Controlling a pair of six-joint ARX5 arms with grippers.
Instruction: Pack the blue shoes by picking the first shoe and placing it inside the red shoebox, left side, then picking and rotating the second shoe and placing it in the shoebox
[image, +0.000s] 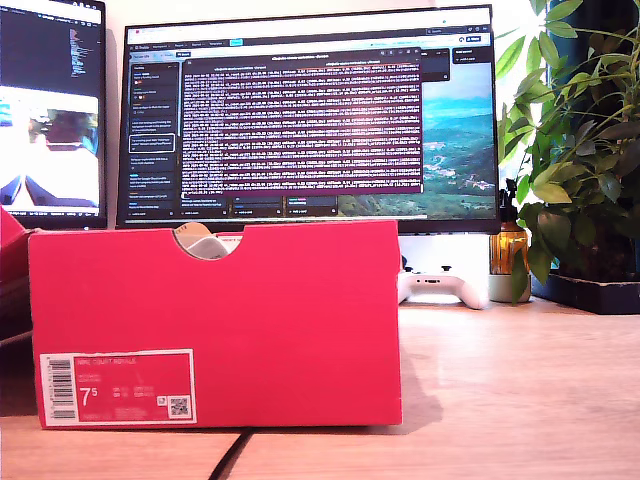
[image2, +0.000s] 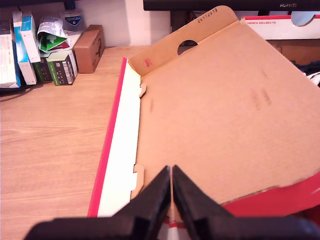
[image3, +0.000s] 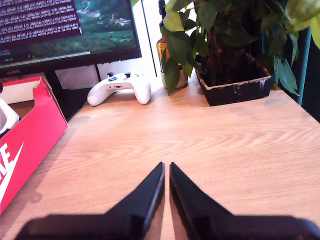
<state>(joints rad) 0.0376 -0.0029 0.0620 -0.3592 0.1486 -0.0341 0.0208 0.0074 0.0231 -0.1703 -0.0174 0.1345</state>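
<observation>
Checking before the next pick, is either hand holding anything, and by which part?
Neither: my first hand is shut above the red shoebox's lid, my second hand shut over the bare table.

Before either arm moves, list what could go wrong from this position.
1. My first gripper sits closed right at the open lid of the red shoebox; moving on could snag or fold it.
2. Only a sliver of white shows in the box's notch, so how any shoe lies inside cannot be checked.
3. My second gripper hovers closed over the table; a wide sweep could hit the white game controller or potted plant.
</observation>
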